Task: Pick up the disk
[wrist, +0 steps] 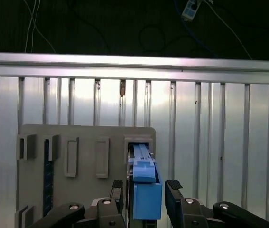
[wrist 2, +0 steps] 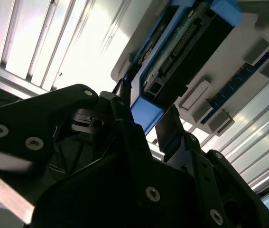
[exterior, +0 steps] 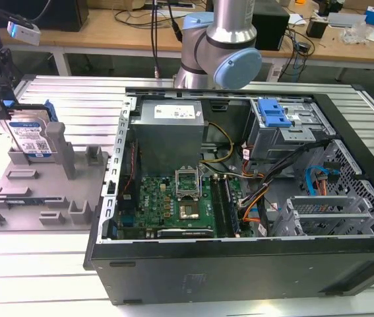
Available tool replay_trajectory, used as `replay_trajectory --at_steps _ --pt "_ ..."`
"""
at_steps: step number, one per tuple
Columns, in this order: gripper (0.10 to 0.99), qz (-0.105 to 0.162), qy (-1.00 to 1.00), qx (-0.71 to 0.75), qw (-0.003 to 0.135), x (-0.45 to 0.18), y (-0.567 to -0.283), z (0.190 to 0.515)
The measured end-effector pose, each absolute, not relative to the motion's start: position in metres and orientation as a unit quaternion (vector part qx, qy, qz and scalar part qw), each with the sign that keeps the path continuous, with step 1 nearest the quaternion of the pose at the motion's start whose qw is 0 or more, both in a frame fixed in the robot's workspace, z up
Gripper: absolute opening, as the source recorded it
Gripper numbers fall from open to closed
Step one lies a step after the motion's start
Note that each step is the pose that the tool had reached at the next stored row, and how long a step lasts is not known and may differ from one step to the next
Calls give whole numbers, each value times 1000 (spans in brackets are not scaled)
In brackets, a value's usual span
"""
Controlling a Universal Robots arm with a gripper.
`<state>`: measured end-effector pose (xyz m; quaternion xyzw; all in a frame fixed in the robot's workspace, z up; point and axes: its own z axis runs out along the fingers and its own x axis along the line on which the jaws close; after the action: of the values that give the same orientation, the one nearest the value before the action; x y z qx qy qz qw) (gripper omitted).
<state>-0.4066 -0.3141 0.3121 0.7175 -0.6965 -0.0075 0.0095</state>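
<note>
Closest to the wrist cameras, your gripper [wrist: 145, 184] is hanging with its jaws apart, one on each side of the disk [wrist: 146, 199]. A thin gap is showing on either side in the first wrist view, so I am judging that it is not pinching: it is open around the disk and not holding it. The disk is standing on its edge in a slot of the grey plate [wrist: 87, 137], with its blue rail facing toward the gripper. In the exterior view it is sitting upright at the exterior view's left. The plate is lying flat on the slatted table [wrist: 219, 142]. Farther off, at the exterior view's right of the plate, the open case [exterior: 239, 264] is lying just beside it. For the task, the approach and the alignment are looking done. The closing and the lifting are not yet done, and the disk is still resting in the plate.
</note>
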Motion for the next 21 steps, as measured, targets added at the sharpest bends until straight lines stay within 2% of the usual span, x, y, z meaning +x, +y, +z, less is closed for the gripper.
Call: replay_trajectory --at_steps 21 --pt "482 -7 -697 717 10 -409 -312 305"
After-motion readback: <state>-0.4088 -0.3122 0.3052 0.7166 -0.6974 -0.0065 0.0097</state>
